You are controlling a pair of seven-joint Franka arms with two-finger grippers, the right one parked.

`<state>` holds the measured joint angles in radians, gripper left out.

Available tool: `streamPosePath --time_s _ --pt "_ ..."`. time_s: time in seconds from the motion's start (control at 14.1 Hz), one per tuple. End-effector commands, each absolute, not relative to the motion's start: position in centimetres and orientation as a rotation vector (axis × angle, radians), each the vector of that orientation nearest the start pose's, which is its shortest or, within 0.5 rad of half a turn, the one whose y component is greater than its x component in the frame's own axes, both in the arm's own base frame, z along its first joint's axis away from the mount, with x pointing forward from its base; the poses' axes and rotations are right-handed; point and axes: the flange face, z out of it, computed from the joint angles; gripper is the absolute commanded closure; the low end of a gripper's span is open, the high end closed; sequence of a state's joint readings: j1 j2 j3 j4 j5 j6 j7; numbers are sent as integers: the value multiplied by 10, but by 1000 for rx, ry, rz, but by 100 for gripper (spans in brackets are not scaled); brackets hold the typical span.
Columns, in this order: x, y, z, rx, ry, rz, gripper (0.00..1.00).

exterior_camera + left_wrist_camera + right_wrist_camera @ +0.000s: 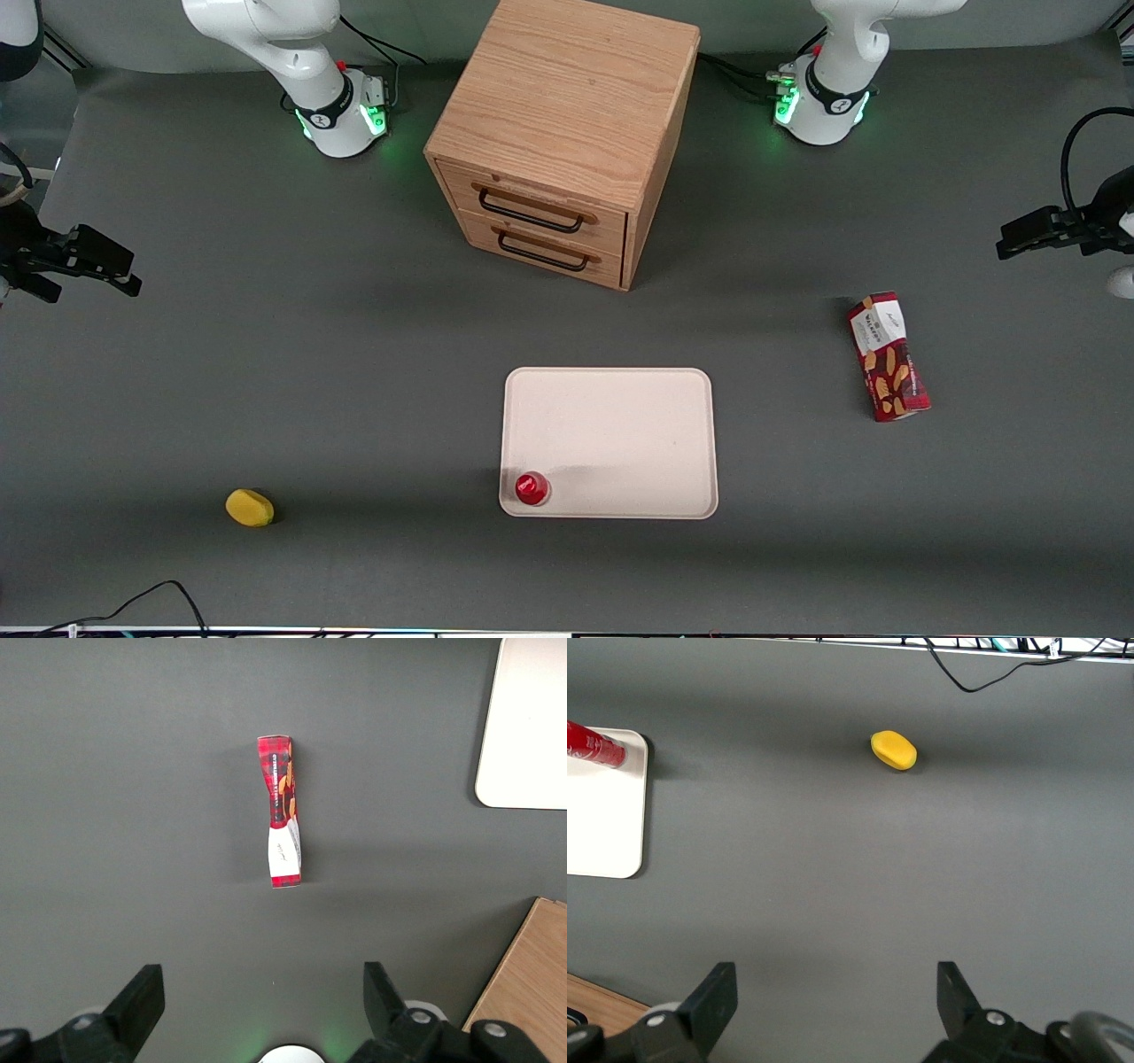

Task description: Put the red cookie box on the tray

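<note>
Gripper [257,1001] hangs above bare table at the working arm's end, fingers [142,997] spread wide, nothing held. Red cookie box [888,356] stands on its long narrow side on the gray table [266,354], well apart from the gripper, not touched, white end panel pointing away from the front camera. Tray [620,416] sits mid-table in front of the wooden two-drawer cabinet [558,133], nearer the front camera, well apart from the box. Small red cap-like object [532,488] stands in a tray corner. Yellow object [250,508] lies toward the parked arm's end.
</note>
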<state>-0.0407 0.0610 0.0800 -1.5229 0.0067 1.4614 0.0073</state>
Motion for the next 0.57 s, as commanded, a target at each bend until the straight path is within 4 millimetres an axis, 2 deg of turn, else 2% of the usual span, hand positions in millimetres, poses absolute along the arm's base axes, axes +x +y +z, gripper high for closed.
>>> streamPosePath --time_s 0.0,0.21,0.35,0.49 --pt "554 18 609 -3127 -18 171 0" --pt "558 19 608 -3138 -46 161 0" --pt "559 11 600 -3117 -20 194 0" --pt "570 8 568 -3117 -19 244 0"
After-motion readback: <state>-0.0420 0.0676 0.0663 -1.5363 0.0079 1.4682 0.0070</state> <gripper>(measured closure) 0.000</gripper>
